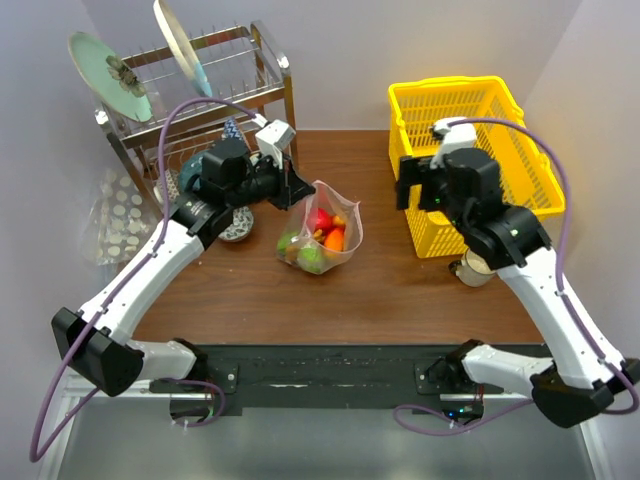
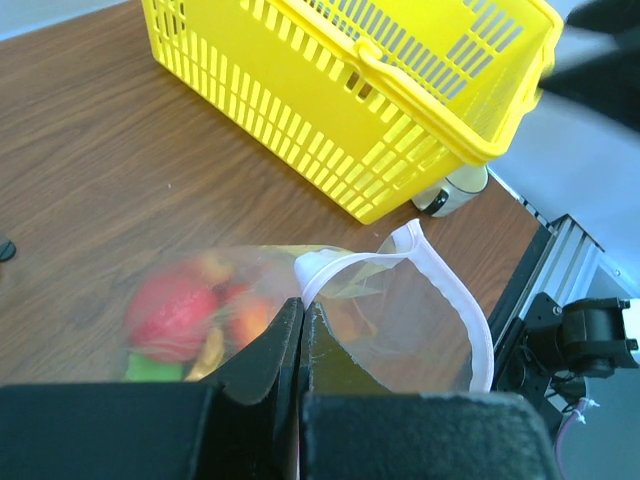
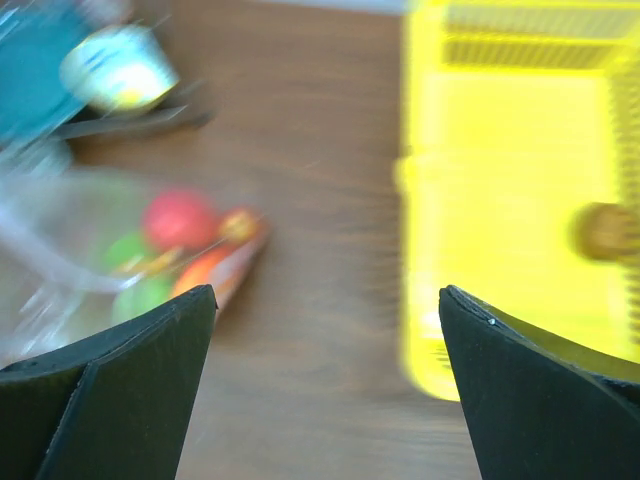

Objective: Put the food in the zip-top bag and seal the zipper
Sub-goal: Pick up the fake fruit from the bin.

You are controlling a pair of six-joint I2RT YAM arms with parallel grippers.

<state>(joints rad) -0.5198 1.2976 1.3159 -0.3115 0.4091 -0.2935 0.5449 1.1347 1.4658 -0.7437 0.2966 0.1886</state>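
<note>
The brown wooden table (image 1: 400, 290) fills the middle of the top view. A yellow slatted plastic basket (image 1: 520, 120) stands at its upper right. The crinkly clear zip-top bag (image 1: 322, 195) sits at the centre, mouth unsealed. The left pincer (image 2: 302, 305) is clenched on the bag's mouth edge; the right pincer (image 3: 325, 290) gapes wide and holds nothing. Red, green and orange toy food (image 1: 320, 222) lies inside the bag. Its pale pink zipper strip (image 2: 470, 310) curves open.

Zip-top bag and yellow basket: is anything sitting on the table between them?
No. In the top external view only bare table separates the zip-top bag from the yellow basket; the open right end effector hangs above that gap.
</note>
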